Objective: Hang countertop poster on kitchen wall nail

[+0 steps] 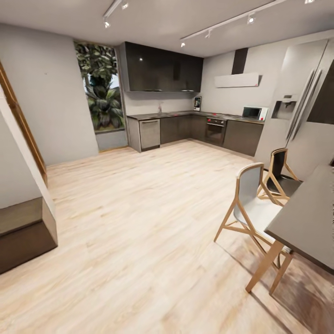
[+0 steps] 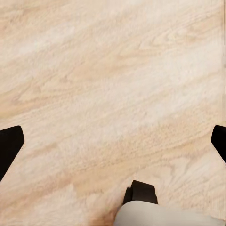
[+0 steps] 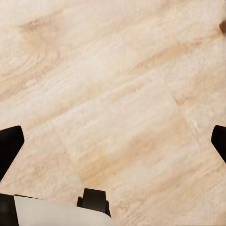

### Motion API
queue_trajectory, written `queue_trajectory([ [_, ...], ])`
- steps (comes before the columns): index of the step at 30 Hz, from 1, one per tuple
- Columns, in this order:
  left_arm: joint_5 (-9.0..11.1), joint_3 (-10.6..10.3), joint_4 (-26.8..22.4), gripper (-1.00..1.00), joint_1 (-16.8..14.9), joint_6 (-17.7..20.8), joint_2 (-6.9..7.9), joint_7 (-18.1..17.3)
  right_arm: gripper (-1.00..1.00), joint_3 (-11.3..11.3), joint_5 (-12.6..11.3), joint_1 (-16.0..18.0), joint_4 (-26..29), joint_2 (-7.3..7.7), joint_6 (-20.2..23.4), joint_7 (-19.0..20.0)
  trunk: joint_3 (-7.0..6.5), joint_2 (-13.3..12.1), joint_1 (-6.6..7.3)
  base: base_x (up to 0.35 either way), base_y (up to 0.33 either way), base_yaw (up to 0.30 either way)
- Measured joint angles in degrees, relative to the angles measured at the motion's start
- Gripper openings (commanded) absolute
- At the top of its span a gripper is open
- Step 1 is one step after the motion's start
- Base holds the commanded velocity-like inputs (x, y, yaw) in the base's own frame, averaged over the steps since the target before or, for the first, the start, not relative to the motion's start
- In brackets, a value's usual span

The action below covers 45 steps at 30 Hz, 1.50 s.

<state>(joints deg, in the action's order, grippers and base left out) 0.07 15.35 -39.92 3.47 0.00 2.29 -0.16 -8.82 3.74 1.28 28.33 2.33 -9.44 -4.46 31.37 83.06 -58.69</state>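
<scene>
Approach was the step in hand: the poster [image 1: 197,103] stood far off on the kitchen tabletop [image 1: 185,113]. Both end effectors, left [image 2: 113,141] and right [image 3: 113,141], hung spread wide and empty above the wooden floor [image 1: 139,222]. Next move called for driving across to that tabletop.

Left gripper [image 2: 113,141] — two black fingertips [image 2: 9,146] are seen at opposite edges of the left wrist view, spread wide apart, nothing held between them; the gripper is pointed straight down. A pale grey rounded body part [image 2: 165,214] with a small black block above it is seen below the gripper. Right gripper [image 3: 113,141] — its black fingertips [image 3: 9,146] are likewise spread wide, nothing held, pointed downward.
</scene>
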Motion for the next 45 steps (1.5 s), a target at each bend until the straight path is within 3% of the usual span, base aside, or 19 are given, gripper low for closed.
queue_trajectory([
  [12, 0.0, 0.0, 0.0, 1.00, 0.0, 0.0, 0.00, 0.0, 1.00, 0.0, 0.0, 0.0, 0.0, 0.00, 0.0, 0.0, 0.00, 0.0, 0.00, 0.323, 0.129, -0.158],
  [45, -0.1, 0.0, 0.0, 1.00, 0.0, -0.1, 0.00, 0.0, 1.00, 0.0, 0.1, 0.0, 0.1, 0.08, 0.0, -0.1, 0.00, 0.0, 0.00, 0.327, 0.117, -0.002],
])
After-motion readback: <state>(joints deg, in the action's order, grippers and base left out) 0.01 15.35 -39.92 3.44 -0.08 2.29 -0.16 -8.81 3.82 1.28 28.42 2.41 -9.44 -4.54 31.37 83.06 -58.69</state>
